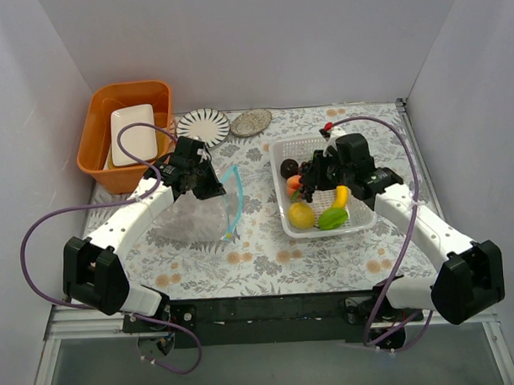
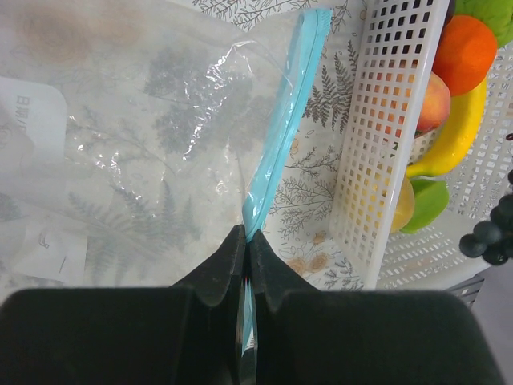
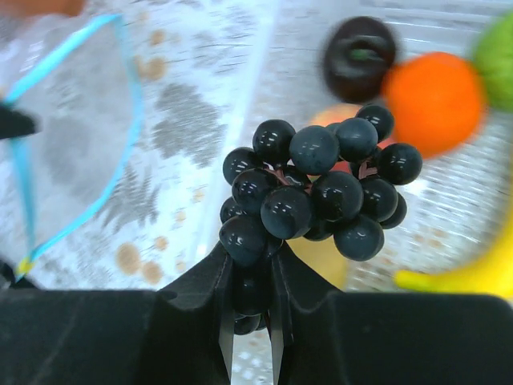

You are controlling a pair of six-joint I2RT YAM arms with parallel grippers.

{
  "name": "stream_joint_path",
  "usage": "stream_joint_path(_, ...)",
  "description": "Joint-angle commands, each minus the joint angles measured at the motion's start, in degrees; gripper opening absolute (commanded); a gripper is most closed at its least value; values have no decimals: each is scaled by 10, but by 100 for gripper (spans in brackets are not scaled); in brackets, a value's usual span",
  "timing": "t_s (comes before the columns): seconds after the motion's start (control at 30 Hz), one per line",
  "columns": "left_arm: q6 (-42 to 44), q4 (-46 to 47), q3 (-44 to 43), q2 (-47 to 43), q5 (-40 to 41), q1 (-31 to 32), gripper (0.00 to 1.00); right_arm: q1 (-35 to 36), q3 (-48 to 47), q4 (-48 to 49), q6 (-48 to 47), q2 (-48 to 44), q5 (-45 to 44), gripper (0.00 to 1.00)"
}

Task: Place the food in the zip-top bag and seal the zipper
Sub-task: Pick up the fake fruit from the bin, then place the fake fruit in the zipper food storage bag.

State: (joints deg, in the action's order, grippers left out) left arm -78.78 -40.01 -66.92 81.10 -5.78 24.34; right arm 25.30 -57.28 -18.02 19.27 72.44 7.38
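Right wrist: right gripper (image 3: 250,277) pinches grapes (image 3: 314,188) by seemingly one berry; may slip before the bag (image 3: 80,128) at ten o'clock, left gripper (image 2: 246,239) clamping zipper (image 2: 288,112).

Bright, even, diffuse light from above; shadows on table (image 1: 268,255) soft, faint. White glare streaks on zip-top bag (image 2: 160,120) film. Right wrist view: black grapes (image 3: 321,188) sharp, everything behind blurred. Top view sharp throughout.

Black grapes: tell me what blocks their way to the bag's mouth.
Only the basket's left wall lies between the black grapes in the right pincer and the zip-top bag, whose zipper the left pincer pinches.
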Motion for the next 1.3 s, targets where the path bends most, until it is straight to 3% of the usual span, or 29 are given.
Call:
stream_joint_path(0.0,8,6,-16,-23,-25,1,0,69,-29,83,-4,1,95,16)
stream_joint_path(0.2,3,9,-16,-32,-37,1,0,149,-69,140,23,75,119,16)
stream_joint_path(0.57,-12,48,12,-71,-76,1,0,186,-94,243,73,173,176,15)
stream_joint_path(0.83,-15,49,23,-69,-70,1,0,225,-130,189,32,185,111,14)
stream_joint_path(1.1,-15,61,21,-71,-95,1,0,230,-155,155,14,226,133,14)
stream_joint_path(1.27,-22,51,14,-84,-107,1,0,229,-156,152,15,245,83,15)
